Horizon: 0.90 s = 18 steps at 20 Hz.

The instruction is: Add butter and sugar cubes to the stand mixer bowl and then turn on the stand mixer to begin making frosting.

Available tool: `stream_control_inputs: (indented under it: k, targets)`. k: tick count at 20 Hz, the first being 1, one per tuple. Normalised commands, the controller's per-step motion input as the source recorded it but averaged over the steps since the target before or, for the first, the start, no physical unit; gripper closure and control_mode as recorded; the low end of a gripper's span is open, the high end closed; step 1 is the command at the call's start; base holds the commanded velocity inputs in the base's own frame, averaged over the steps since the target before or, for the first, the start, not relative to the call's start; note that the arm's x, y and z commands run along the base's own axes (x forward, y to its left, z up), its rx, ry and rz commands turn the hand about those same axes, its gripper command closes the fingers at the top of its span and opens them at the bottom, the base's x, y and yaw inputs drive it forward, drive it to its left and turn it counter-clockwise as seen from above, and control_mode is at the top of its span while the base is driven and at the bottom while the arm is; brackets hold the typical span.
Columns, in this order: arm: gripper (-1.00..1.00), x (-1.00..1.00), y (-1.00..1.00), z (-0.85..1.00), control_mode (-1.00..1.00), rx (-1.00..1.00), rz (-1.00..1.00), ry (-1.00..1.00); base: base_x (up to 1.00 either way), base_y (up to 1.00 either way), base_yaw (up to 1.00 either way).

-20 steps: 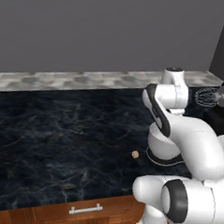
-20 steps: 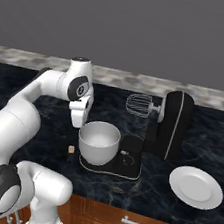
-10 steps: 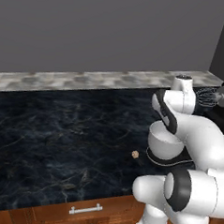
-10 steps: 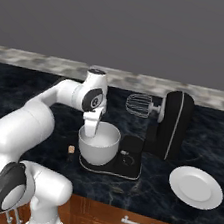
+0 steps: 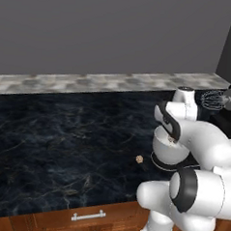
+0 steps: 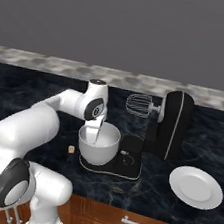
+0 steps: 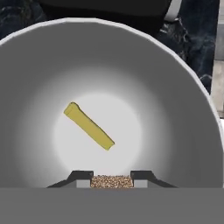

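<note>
Claw (image 7: pixel 112 176): closing narrowly on a speckled brown sugar cube (image 7: pixel 112 181), which is sitting pinched between the two dark finger tips; in the right base view the claw (image 6: pixel 95 134) is hanging over the bowl's mouth.
Stand mixer bowl (image 6: pixel 97 150): sitting on the mixer's flat base, at about 8 o'clock from the raised whisk (image 6: pixel 138 105); pale grey-white, upright, its rim (image 7: pixel 199 89) ringing the hand view.
Butter (image 7: pixel 89 125): a yellow stick lying on the bowl's floor, running from 10 o'clock to 4 o'clock in the hand view, apart from the held cube.
Stand mixer (image 6: pixel 173 124): black, standing on the dark marble desk (image 5: pixel 62 148), head tilting back.
Loose cube (image 6: pixel 71 149): resting on the desk just beside the bowl, at its 9 o'clock in the right base view; also showing in the left base view (image 5: pixel 139 159).
White plate (image 6: pixel 195 187): lying on the desk at 4 o'clock from the mixer, apart from it.
</note>
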Motion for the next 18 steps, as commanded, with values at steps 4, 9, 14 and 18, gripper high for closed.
stream_control_inputs:
  k: [4, 9, 14, 18]
  targets:
    - [1.0, 0.1, -0.02, -0.45, -1.0, 0.01, 0.0, 0.01, 0.0, 0.0, 0.0]
    - [-1.0, 0.11, 0.0, -0.48, -1.0, 0.0, 0.0, 0.06, 0.0, 0.0, 0.0]
    - [-1.0, 0.05, 0.0, -0.32, -1.0, 0.02, 0.0, 0.05, 0.0, 0.0, 0.0]
    - [-1.0, 0.0, 0.0, -0.02, -1.0, 0.0, -0.01, 0.01, 0.0, 0.0, 0.0]
